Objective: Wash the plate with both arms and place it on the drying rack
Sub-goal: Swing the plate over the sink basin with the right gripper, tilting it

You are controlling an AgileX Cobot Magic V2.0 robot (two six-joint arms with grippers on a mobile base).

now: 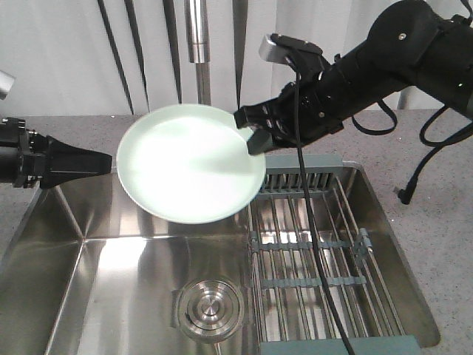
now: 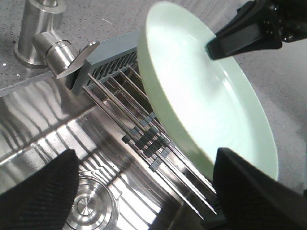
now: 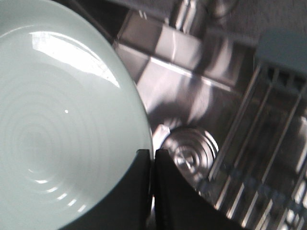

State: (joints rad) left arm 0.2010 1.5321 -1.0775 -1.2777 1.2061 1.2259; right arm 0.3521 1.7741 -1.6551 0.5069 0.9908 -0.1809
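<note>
The pale mint-green plate (image 1: 188, 163) hangs tilted above the sink. My right gripper (image 1: 253, 132) is shut on its right rim; in the right wrist view the two black fingers pinch the edge of the plate (image 3: 57, 124) at the right gripper (image 3: 152, 160). My left gripper (image 1: 103, 160) sits just off the plate's left edge. In the left wrist view the left gripper (image 2: 148, 191) stands wide open, and the plate (image 2: 206, 91) passes by its right finger (image 2: 259, 191) without being gripped. The drying rack (image 1: 318, 244) lies across the sink's right half, below the plate.
The steel sink (image 1: 103, 296) has a round drain (image 1: 209, 307) at its bottom. A steel faucet (image 1: 197, 37) stands behind the plate. The right arm's cable (image 1: 314, 222) hangs down over the rack. Speckled grey counter (image 1: 414, 140) surrounds the sink.
</note>
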